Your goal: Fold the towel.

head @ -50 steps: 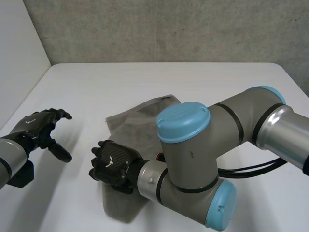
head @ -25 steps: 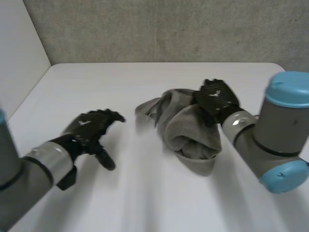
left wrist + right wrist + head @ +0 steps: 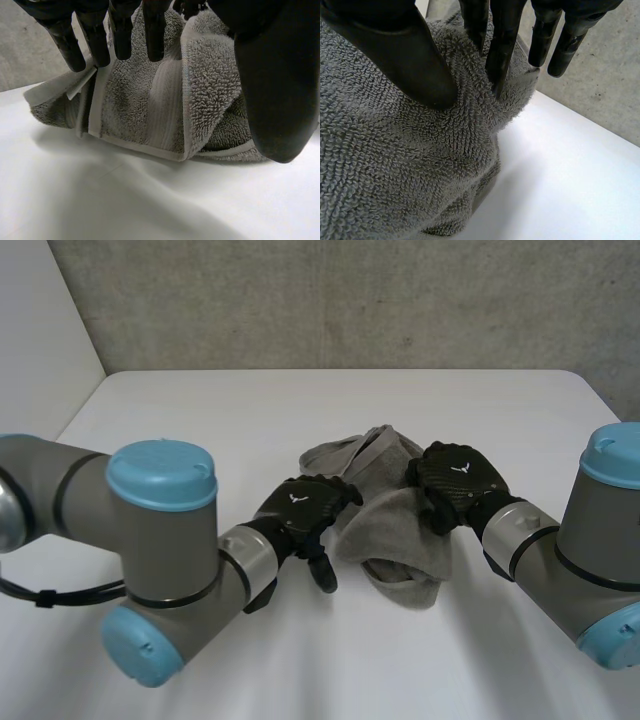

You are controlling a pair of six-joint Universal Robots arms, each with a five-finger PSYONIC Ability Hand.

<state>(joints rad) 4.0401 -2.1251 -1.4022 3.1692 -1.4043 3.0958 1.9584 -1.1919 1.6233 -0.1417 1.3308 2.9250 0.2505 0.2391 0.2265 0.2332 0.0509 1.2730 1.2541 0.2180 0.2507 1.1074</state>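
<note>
Towel (image 3: 395, 540), grey, bunched up mid table (image 3: 200, 410), betw. both hands. R hand (image 3: 455, 480) sits on its upper right part w/ thumb (image 3: 400, 45) & fingers (image 3: 502, 45) dug into the pile, pinching a fold. L hand (image 3: 300, 508) is at towel's left edge, its fingers straight & spread, tips at the cloth. L thumb stands apart, pointing down at table, holding nothing.

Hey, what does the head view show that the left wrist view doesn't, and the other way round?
Head view: the left arm and right arm, the right hand gripping the crumpled towel from its right side, the grey wall. Left wrist view: the towel's hem and flat woven band, beneath the straight fingers of the left hand. Both: towel, left hand, white table.
</note>
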